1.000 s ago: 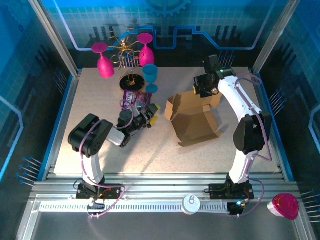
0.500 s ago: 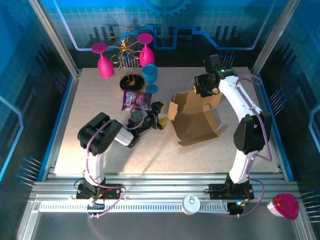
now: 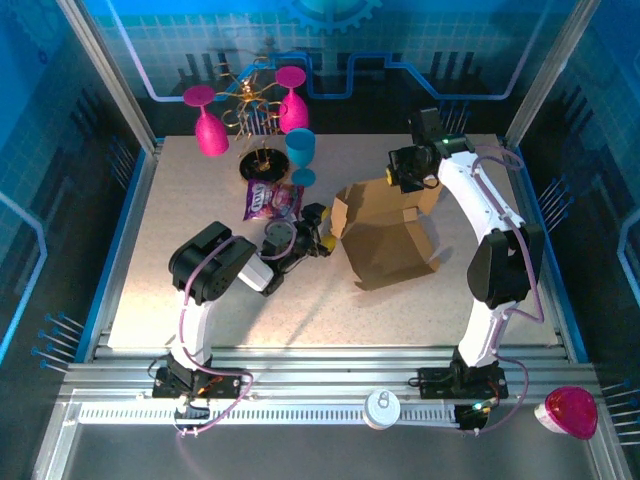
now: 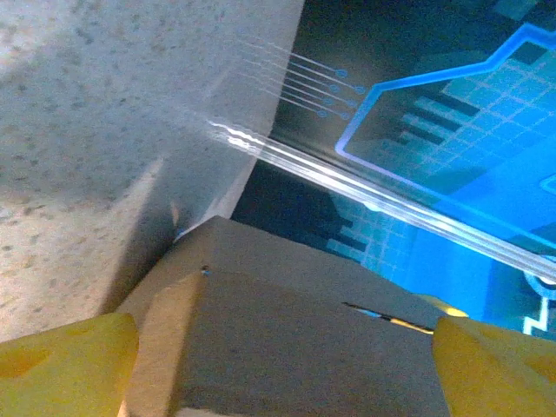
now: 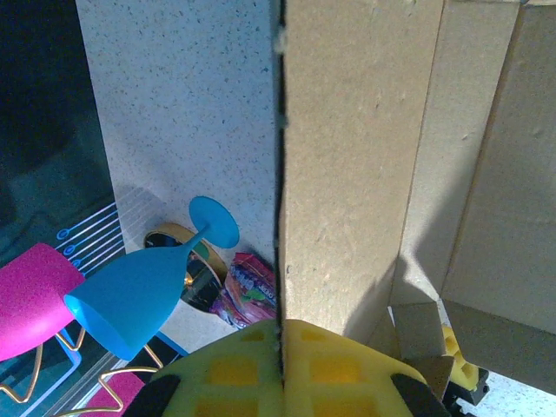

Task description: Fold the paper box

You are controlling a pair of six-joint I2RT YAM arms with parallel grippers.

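The paper box (image 3: 385,235), lying toward three o'clock from the centre of the bench (image 3: 180,215), is pinched at its twelve-o'clock wall by the closed right end effector (image 5: 280,334), and its nine-o'clock flap, straddled by the spread left end effector (image 3: 319,230), is best pressed inward along the crease.

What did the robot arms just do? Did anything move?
The left claw slid right to the box, its fingers now either side of a box corner. That left the purple packet uncovered. The right claw stayed shut on the box's back flap; the box barely moved.
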